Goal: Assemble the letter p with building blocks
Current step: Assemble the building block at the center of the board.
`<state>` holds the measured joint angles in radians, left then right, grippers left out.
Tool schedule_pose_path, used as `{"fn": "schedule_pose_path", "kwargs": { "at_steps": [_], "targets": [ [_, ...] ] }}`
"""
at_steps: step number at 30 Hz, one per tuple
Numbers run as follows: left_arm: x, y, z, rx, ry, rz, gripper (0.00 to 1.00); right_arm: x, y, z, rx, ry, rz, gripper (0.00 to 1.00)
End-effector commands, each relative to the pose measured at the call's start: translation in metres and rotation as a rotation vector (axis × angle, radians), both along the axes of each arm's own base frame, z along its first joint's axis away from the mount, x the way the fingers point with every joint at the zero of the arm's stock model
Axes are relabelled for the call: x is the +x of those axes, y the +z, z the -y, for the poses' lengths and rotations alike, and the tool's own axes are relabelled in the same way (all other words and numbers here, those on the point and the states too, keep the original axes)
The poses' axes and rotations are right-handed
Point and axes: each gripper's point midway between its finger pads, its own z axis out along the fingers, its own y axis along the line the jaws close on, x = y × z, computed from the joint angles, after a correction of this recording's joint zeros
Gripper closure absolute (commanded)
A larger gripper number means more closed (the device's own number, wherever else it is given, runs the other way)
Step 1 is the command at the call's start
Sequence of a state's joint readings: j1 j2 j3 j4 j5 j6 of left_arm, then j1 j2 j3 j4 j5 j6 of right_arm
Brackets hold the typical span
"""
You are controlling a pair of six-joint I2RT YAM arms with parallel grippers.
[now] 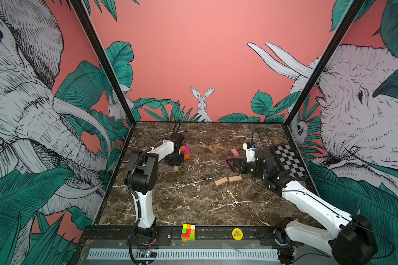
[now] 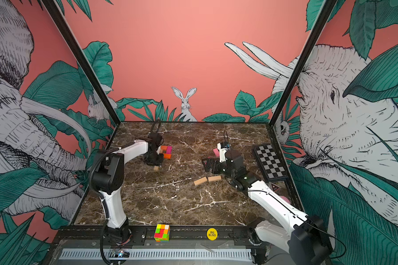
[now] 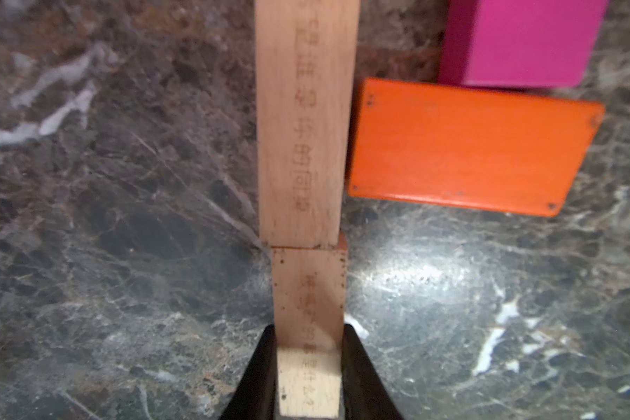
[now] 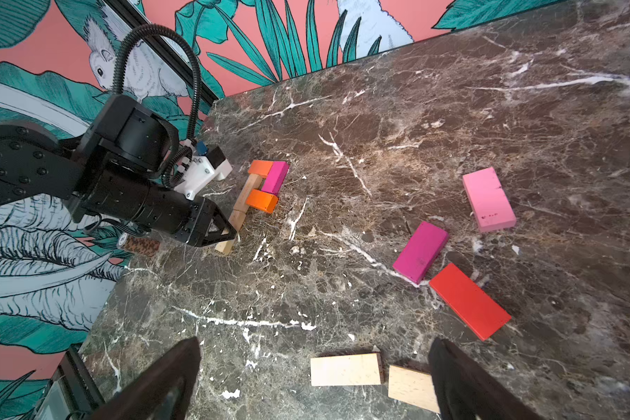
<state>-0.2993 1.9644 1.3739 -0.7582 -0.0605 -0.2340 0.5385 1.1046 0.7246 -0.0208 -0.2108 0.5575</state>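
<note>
1. The left gripper [image 3: 308, 338] is clamped on one end of a plain tan rectangular wooden brick [image 3: 308, 291]. Its black fingers press the brick's two long sides, low over the dark brown marble worktop [image 3: 106, 218].
2. The free end of that brick meets a second tan wooden brick [image 3: 304, 127] end to end, slightly out of line. Together they make one straight bar.
3. Just beside the second tan brick lies a flat orange wooden brick [image 3: 466, 145], one short end towards the bar. Whether the two touch, I cannot tell. A magenta wooden brick [image 3: 524, 40] sits against the outer part of the orange one.
4. The right wrist view shows a further orange brick [image 4: 260, 168] at the bar's far end. With it, the two orange bricks and the magenta one close a loop beside the bar, in the far left part of the worktop.
5. The right gripper [image 4: 316, 342] has its jaws spread wide and holds nothing. It hangs above a loose tan brick [image 4: 344, 369] and its tan neighbour [image 4: 410, 387], which lie nearly end to end near the middle.
6. Near them lie a red brick [image 4: 468, 300], a loose magenta brick [image 4: 421, 251] and a pale pink brick [image 4: 488, 198], each flat and apart from the loop.
7. On the front rail sit a multicoloured puzzle cube [image 1: 188, 232] and a yellow disc [image 1: 237, 234]. A black-and-white chequered board [image 1: 290, 160] lies at the right edge.
</note>
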Motion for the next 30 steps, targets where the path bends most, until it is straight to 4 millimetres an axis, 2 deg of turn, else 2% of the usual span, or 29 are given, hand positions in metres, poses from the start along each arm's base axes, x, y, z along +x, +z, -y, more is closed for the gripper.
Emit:
{"fn": "schedule_pose_path", "kwargs": {
  "at_steps": [1,30],
  "targets": [
    [-0.0069,-0.0028,-0.0074,0.019,0.0,-0.035,0.77,0.0048,0.0109,-0.0035,0.02,0.007,0.022,0.02],
    [-0.0092,-0.0067,-0.0091,0.026,-0.009,-0.052,0.74,0.0045,0.0029,-0.0062,0.026,0.015,-0.001,0.02]
  ]
}}
